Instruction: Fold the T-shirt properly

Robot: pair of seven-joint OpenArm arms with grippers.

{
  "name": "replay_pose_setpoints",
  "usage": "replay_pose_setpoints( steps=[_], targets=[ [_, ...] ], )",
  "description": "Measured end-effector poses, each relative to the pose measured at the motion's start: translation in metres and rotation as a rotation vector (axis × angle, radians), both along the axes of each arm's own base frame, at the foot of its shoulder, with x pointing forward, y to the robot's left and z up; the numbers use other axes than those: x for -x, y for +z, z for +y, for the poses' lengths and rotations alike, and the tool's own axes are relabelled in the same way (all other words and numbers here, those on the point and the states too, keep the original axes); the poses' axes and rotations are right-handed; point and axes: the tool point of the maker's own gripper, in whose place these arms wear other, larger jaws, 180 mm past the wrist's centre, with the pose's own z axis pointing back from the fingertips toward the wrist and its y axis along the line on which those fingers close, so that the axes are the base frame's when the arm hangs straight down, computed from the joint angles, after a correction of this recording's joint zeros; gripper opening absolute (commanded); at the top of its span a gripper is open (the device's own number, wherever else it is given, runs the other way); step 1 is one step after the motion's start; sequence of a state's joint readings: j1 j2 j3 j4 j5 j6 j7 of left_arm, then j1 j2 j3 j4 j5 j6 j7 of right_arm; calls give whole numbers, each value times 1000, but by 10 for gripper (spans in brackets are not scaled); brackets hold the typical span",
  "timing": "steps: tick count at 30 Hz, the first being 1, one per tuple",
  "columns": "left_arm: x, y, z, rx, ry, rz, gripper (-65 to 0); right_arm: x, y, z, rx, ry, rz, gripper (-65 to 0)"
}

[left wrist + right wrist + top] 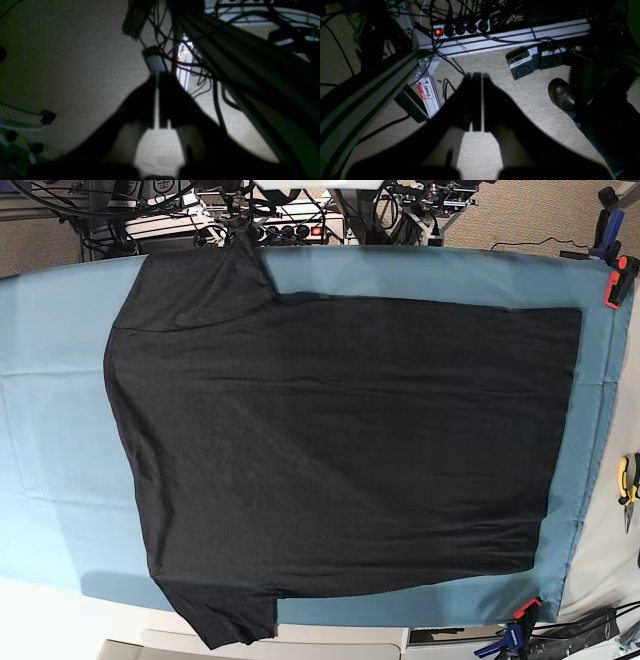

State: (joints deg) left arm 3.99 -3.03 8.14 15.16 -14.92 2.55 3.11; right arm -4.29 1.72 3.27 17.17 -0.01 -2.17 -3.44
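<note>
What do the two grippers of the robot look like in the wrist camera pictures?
Both look alike. The left gripper and the right gripper each show as two dark, almost black fingers, broad at the base and narrowing to flat, straight tips. Each finger has a paler, greyish panel low down. They are in shadow, so no markings or cables on them can be made out. The arms themselves are not in view.

left end effector [157, 100]: black, tapered | right end effector [477, 101]: black, tapered
</note>
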Motion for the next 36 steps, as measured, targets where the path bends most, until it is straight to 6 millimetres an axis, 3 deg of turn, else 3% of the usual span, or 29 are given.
replay_pose_setpoints(
  steps=[21, 27, 36],
  targets=[
    [-6, 1, -1, 4, 0, -13, -606, 3, 0, 0, 10, 50, 25, -626],
    [-8, 1, -2, 6, 0, -15, -606, -9, 2, -1, 14, 50, -2, -626],
    [-7, 1, -2, 6, -1, -11, -606, -9, 5, -25, 48, 48, -2, -626]
  ],
)
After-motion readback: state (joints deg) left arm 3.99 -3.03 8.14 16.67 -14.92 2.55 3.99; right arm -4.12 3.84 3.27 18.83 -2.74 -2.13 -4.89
